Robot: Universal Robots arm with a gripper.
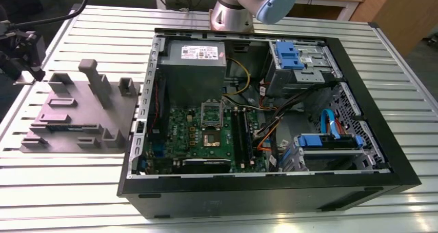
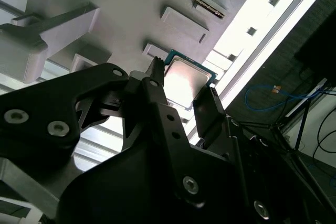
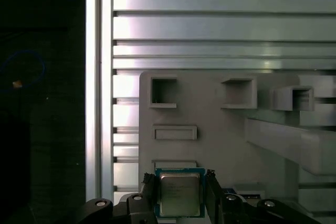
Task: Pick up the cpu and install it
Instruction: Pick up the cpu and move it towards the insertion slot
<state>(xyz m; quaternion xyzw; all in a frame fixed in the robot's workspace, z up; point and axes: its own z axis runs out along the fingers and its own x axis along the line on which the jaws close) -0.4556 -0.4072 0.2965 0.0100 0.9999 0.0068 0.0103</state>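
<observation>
Cpu (image 3: 179, 193): sits between the two black fingers in both wrist views, silvery top facing the first wrist camera, green edge showing around it.
Grip: the gripper (image 3: 179, 178) is closed on the cpu, one finger (image 3: 148, 190) against each of two opposite edges, as far as I can make out.
Where the cpu is: over one end of the grey holder plate (image 3: 210, 129), just beside a shallow rectangular pocket (image 3: 174, 132). It hangs well above the plate.
Arm pose: in the exterior view the gripper (image 1: 26, 63) stands at the far left, pointing down at the table's left edge, next to the holder plate (image 1: 75, 115). The arm's base (image 1: 233, 15) stands on the table behind the computer case, with a blue-capped joint (image 1: 277, 2) above it.
Holder plate: several raised blocks and open pockets, and one tall post (image 1: 92, 79) near the middle.
Table (image 1: 68, 192): slatted aluminium, carrying both the plate and the case.
Computer case (image 1: 274, 194): black, lying open on its side, on the exterior view's right of the plate and well apart from the gripper.
Inside the case: green motherboard (image 1: 184, 125) with the socket (image 1: 213, 136) near its middle and a silver frame (image 1: 211, 111) standing up just behind it.
In the way: the grey box (image 1: 195, 58) behind the socket, orange and black cables (image 1: 270, 133) and blue drive brackets (image 1: 291, 53) to the right. The case's near-left wall (image 1: 145, 115) lies between the plate and the board.
</observation>
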